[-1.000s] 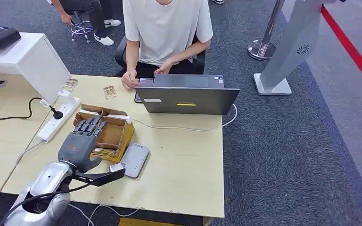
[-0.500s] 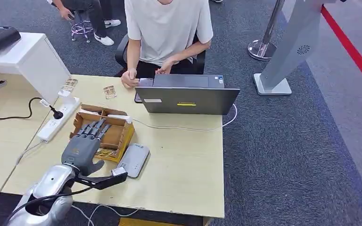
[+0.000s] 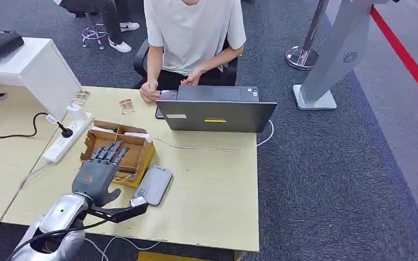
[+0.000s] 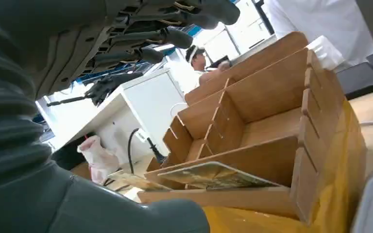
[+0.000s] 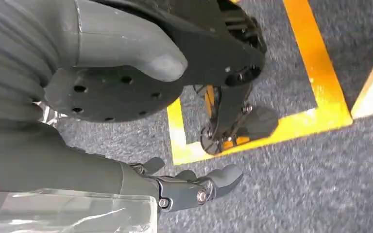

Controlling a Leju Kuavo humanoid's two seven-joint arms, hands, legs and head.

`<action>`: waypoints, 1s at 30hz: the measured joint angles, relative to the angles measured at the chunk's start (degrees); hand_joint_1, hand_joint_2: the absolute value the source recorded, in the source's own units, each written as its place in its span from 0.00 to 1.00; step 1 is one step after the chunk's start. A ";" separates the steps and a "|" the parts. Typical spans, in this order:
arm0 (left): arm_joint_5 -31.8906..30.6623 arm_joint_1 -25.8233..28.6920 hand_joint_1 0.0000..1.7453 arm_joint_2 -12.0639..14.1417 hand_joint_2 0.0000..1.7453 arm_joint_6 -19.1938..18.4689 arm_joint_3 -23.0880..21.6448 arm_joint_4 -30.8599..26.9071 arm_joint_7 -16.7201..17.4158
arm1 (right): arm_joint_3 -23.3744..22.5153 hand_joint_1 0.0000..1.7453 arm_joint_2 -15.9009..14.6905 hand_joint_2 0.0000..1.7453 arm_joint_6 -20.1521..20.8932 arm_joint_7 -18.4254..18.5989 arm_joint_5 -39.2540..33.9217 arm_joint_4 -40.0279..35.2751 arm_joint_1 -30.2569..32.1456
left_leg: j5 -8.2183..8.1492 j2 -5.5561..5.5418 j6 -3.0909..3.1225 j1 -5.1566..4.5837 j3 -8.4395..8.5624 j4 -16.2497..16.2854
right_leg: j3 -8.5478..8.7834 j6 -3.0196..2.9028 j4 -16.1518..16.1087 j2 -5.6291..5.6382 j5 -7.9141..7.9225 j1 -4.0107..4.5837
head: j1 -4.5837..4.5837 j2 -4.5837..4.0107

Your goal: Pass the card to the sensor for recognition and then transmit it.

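Observation:
A wooden compartment box (image 3: 133, 145) stands on the light table (image 3: 212, 185). A card (image 3: 121, 176) with a printed picture lies flat in its nearest compartment, and the left wrist view has the card (image 4: 213, 175) close up inside the box (image 4: 272, 87). My left hand (image 3: 99, 169) hovers over the box's near end with its fingers spread and holds nothing; my left hand (image 4: 126, 39) is above the card, not touching it. A grey flat sensor (image 3: 155, 185) lies just right of the box. My right hand (image 5: 116, 73) hangs over the carpet, empty.
A person sits behind an open laptop (image 3: 216, 115) at the table's far side. A white power strip (image 3: 65, 140) with a cable lies left of the box. Two small clear card holders (image 3: 126, 105) lie further back. A white cabinet (image 3: 38, 68) stands at the left.
My left hand has drifted slightly nearer and to the right along the box, still empty. The person's hand at the laptop has shifted a little.

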 joint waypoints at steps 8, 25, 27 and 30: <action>-2.89 1.37 0.00 -0.42 1.00 2.08 -0.44 -0.55 2.03 | -0.04 0.00 -0.29 1.00 0.24 -0.09 0.28 0.00 0.33 | 0.00 0.01 0.00 0.00 0.00 0.00 | 0.00 0.00 0.00 0.00 0.00 0.00 | 0.00 0.00; -5.71 3.17 0.00 -1.92 1.00 4.31 -0.50 -1.01 4.30 | -0.09 0.00 -0.29 1.00 0.22 0.00 0.77 0.00 0.51 | 0.00 0.00 0.00 0.00 0.00 0.00 | 0.01 0.00 0.00 -0.01 0.00 0.00 | 0.00 0.00; -6.17 3.23 0.00 -1.99 1.00 4.44 -0.50 -1.01 4.79 | -0.09 0.00 -0.29 1.00 0.22 0.02 1.01 0.00 0.52 | 0.00 0.00 0.00 0.00 0.00 0.00 | 0.01 0.00 0.00 -0.01 0.00 0.00 | 0.02 0.00; -6.95 3.36 0.00 -2.08 1.00 5.31 -0.48 -0.96 5.29 | -0.09 0.00 -0.29 1.00 0.26 0.07 1.49 0.00 0.54 | 0.00 0.00 0.00 0.00 0.00 0.00 | 0.01 0.00 0.00 -0.01 0.00 0.00 | 0.02 0.00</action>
